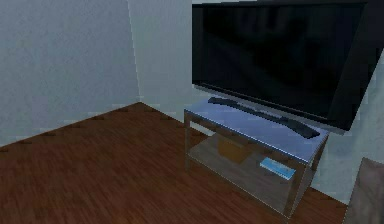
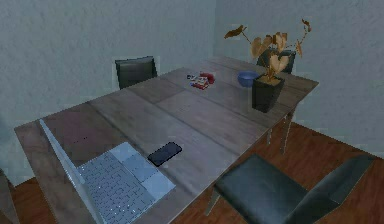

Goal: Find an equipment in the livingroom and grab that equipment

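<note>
A large dark television [image 1: 285, 55] stands on a low glass-topped stand [image 1: 250, 130] at the forward view's right. A long dark bar-shaped thing [image 1: 262, 113] lies on the stand's top in front of the screen. On the stand's lower shelf sit a brownish box [image 1: 232, 149] and a flat blue item [image 1: 279, 168]. In the arm side view a wooden table [image 2: 200, 115] carries a laptop [image 2: 110, 178] near the bottom left, with a small dark phone-like slab [image 2: 165, 153] beside it.
Dark wood floor [image 1: 90, 165] spreads out to the forward view's left up to pale walls. On the table stand a potted plant [image 2: 268, 70], a blue bowl [image 2: 246, 77] and a small red and white item [image 2: 203, 81]. Dark chairs [image 2: 285, 188] [image 2: 135, 71] flank it.
</note>
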